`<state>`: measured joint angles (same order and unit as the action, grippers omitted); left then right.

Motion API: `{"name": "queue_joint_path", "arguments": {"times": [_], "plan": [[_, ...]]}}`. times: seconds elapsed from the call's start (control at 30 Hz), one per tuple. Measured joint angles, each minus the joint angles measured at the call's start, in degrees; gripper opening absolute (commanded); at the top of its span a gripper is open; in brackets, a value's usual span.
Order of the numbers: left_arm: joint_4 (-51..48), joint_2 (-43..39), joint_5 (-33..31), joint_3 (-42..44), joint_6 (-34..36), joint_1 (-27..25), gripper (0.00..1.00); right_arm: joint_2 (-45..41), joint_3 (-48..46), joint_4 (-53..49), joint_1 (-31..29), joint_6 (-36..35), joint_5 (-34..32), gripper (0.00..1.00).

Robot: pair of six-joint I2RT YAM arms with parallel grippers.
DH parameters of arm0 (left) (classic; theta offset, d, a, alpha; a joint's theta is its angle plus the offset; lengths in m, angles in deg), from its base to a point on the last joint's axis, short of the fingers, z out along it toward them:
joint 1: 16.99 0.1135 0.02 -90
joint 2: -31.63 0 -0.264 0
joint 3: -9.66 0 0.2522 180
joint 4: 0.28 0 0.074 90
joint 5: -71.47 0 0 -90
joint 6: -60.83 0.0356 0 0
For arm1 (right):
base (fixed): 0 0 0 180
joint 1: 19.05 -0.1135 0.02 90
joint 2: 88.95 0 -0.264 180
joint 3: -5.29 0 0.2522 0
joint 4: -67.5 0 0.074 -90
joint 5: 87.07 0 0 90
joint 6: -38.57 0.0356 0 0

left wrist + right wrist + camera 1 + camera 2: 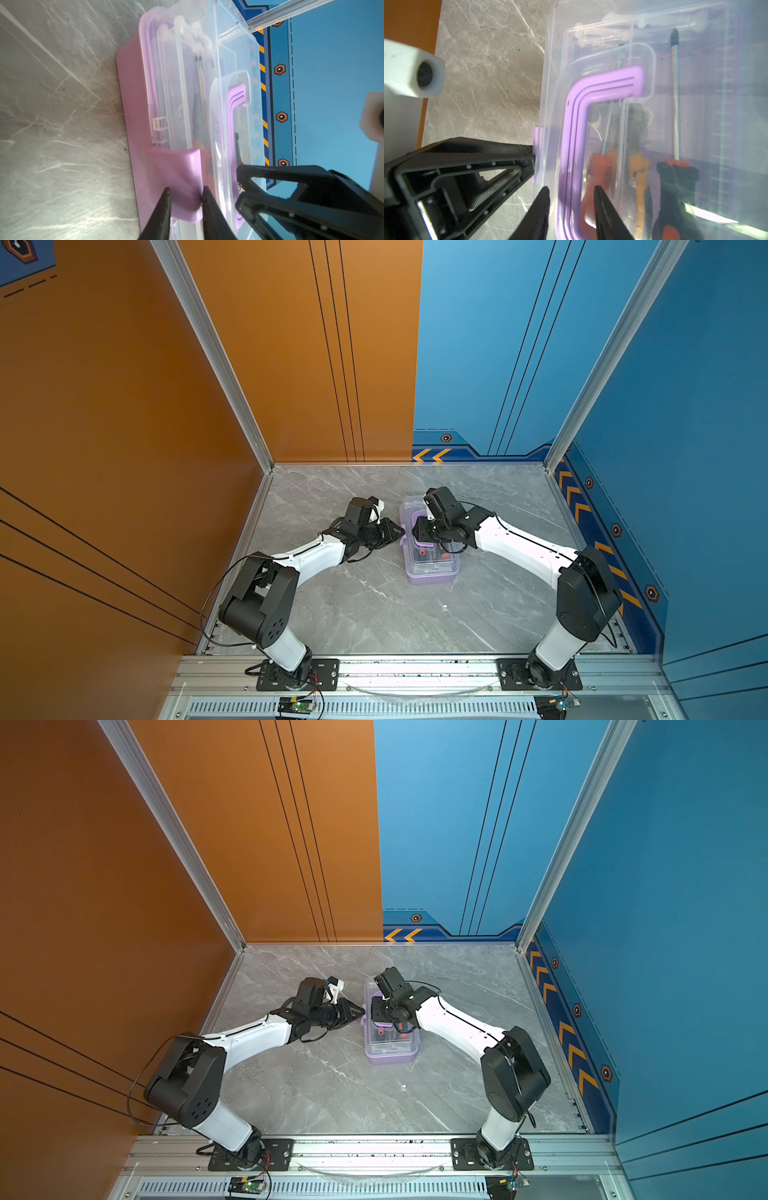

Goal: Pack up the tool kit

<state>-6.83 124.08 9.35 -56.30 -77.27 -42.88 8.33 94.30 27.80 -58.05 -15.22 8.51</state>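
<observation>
The tool kit (432, 568) (392, 1048), a lilac case under a shut clear lid, lies mid-table. Through the lid I see an orange-handled screwdriver (600, 166), yellow-handled pliers (638, 166) and a red-and-black screwdriver (675, 172). My left gripper (186, 191) (401, 536) reaches in from the left. Its jaws stand narrowly apart, tips against the lilac side latch (176, 166). From above, my right gripper (571, 187) (417, 531) comes down onto the lid. It is open, its fingers straddling the purple handle (572, 124) with gaps on both sides.
The grey marble table (374, 614) is walled by orange panels on the left and blue panels behind and on the right. An aluminium rail (415, 668) with both arm bases runs along the front edge.
</observation>
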Motion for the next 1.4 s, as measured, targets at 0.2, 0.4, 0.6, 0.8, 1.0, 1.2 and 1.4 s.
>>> {"name": "queue_joint_path", "arguments": {"times": [0.2, 0.4, 0.6, 0.8, 1.0, 1.2, 1.4], "plan": [[1.05, 0.42, -0.24, 0.0, 0.02, 0.07, 0.26, 0.0, 0.0, -0.02, 0.04, 0.0, 0.0, 0.38], [1.68, 0.68, -0.63, 0.0, 0.07, 0.07, 0.27, 0.0, 0.0, -0.02, 0.04, 0.0, 0.02, 0.38], [1.38, 0.68, -0.83, -0.22, 0.48, -0.02, 0.26, 0.02, 0.0, -0.02, 0.04, 0.0, 0.02, 0.38], [0.35, 0.68, -1.62, -0.87, 1.11, -0.22, 0.24, 0.02, 0.0, -0.02, 0.04, 0.0, 0.04, 0.38], [-0.35, 0.59, -2.36, -1.29, 2.05, -0.42, 0.22, 0.04, 0.0, -0.02, 0.04, 0.0, 0.07, 0.38], [-2.1, 0.55, -2.99, -2.16, 3.34, -0.66, 0.23, 0.13, 0.02, 0.0, 0.04, 0.0, 0.09, 0.38], [-6.8, 0.5, -4.98, -3.34, 5.66, -1.86, 0.28, 0.33, 0.17, 0.04, -0.02, 0.0, 0.24, 0.38]]}}
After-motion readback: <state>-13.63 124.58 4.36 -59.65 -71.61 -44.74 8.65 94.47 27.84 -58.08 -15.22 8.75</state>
